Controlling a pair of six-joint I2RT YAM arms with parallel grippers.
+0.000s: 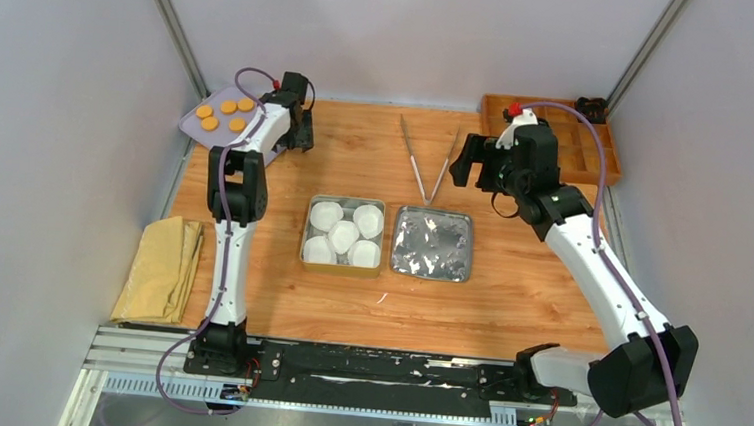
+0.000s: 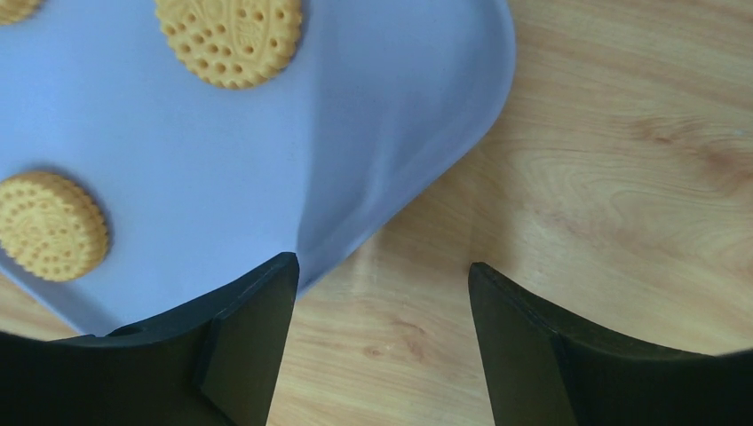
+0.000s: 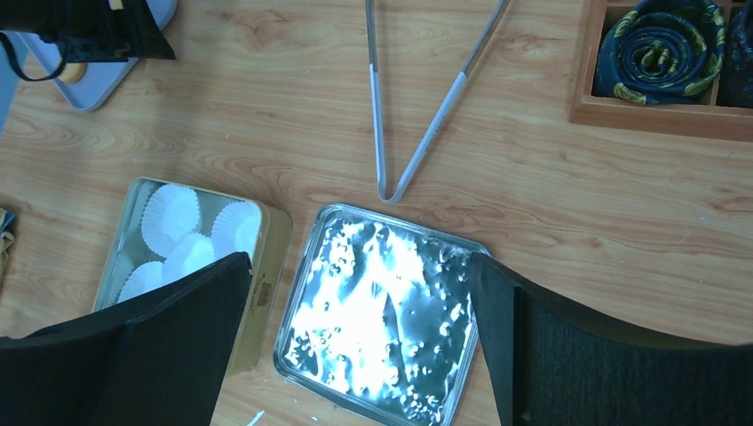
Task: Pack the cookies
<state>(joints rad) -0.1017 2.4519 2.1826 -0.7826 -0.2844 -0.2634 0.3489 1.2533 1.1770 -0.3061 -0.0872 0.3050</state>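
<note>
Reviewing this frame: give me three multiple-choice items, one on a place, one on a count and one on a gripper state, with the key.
1. Where do the cookies lie?
A. On the yellow cloth
B. On the lavender tray at the table's far left corner
C. In the wooden box

2. How many white paper cups sit in the gold tin?
A. Two
B. Eight
C. Five

3. How does the right gripper stand?
A. Open, holding nothing
B. Shut on the tongs
C. Shut on a cookie

Key:
1 B: the top view shows the orange discs on the tray, and the left wrist view confirms it.
2 C: five cups can be counted in the tin from above.
3 A: its wrist view shows both fingers spread wide with nothing between them.
</note>
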